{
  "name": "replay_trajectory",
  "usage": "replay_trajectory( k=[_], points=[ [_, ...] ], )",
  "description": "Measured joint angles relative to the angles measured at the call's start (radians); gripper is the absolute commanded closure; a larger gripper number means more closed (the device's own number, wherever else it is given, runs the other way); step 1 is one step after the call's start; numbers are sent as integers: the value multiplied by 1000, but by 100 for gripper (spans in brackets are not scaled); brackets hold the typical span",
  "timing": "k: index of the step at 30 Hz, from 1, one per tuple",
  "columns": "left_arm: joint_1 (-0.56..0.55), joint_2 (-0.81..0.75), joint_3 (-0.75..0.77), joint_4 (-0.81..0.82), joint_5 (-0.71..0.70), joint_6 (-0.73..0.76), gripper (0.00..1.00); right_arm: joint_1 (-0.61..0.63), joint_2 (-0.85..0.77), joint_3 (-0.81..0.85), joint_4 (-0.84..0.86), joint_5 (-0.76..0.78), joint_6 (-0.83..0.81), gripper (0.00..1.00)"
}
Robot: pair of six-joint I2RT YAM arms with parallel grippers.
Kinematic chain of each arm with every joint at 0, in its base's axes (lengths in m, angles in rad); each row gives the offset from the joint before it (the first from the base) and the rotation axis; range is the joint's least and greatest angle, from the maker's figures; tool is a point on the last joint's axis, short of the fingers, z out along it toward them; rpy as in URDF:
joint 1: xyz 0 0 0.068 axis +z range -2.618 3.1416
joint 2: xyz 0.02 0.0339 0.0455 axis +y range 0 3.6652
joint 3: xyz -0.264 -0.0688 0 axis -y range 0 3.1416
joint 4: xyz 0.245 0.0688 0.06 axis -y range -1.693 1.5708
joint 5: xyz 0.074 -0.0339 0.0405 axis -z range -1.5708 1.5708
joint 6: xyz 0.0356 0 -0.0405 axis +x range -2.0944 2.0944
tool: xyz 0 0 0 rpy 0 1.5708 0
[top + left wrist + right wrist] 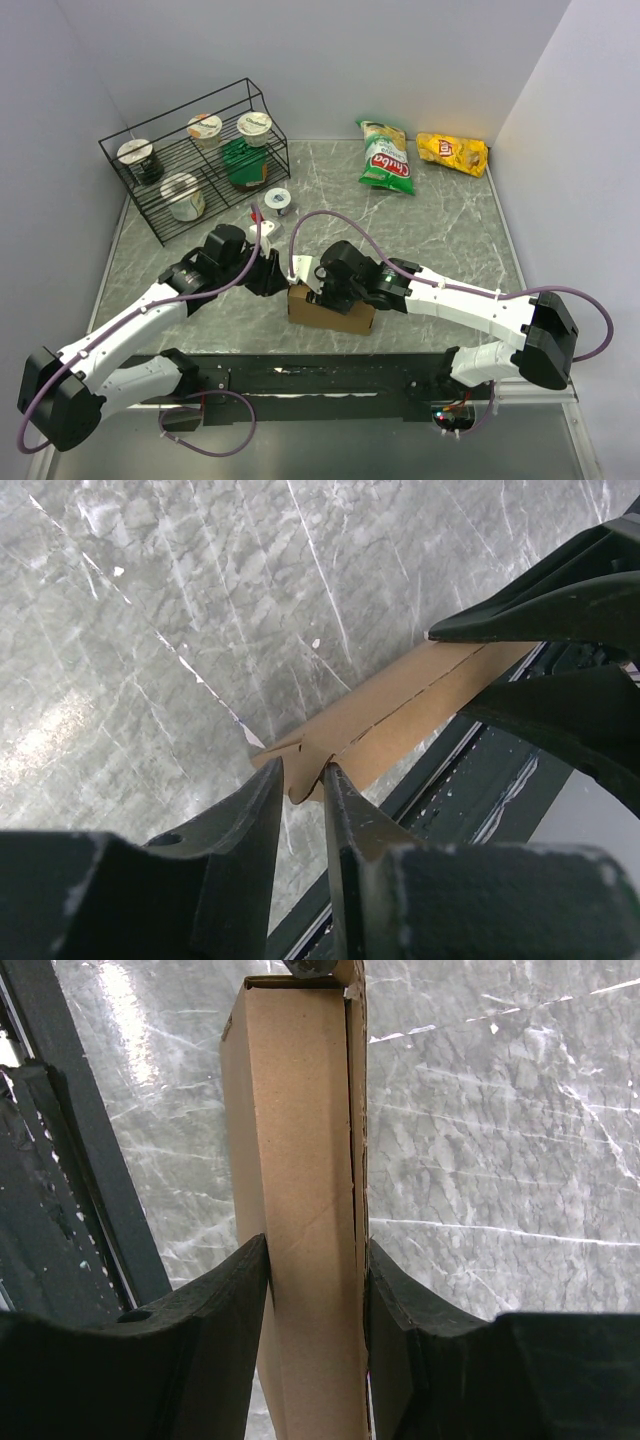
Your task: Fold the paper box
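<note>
The plain brown corrugated cardboard box [330, 310] is clamped by the right gripper [316, 1260]. The left gripper [303, 773] is set narrow about its end tab; contact undetermined.

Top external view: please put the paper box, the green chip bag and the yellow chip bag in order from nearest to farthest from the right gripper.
1. The paper box: gripped between the fingers of the right gripper, at the near side of the table.
2. The green chip bag: far side, slightly to the right.
3. The yellow chip bag: far right corner, beyond the green one.
</note>
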Motion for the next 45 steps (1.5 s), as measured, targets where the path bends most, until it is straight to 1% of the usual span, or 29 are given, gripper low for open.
replay_trajectory(
  k=[4,7,10,11,13,14,17,22,32,40,45],
  points=[
    [0,0,0,1,3,1,76,0,0,0,0,0,0,57],
    [-2,0,0,7,10,7,76,1,0,0,0,1,0,57],
    [-2,1,0,12,17,7,82,4,0,0,0,5,0,57],
    [-2,2,0,14,20,7,86,5,0,0,0,5,0,57],
    [-5,9,2,15,27,7,91,5,0,0,1,6,0,57],
    [-7,11,3,17,28,6,95,5,0,0,1,8,0,57],
    [-10,22,14,14,25,5,99,6,1,0,0,13,2,57],
    [-15,42,31,10,6,-25,99,8,1,0,0,24,9,57],
    [-21,112,109,-60,-34,-148,99,18,6,0,2,58,20,58],
    [-19,113,107,-60,-39,-220,99,24,8,0,2,72,21,58],
    [-26,84,64,-9,-54,-232,99,24,8,0,2,76,22,58]
  ],
)
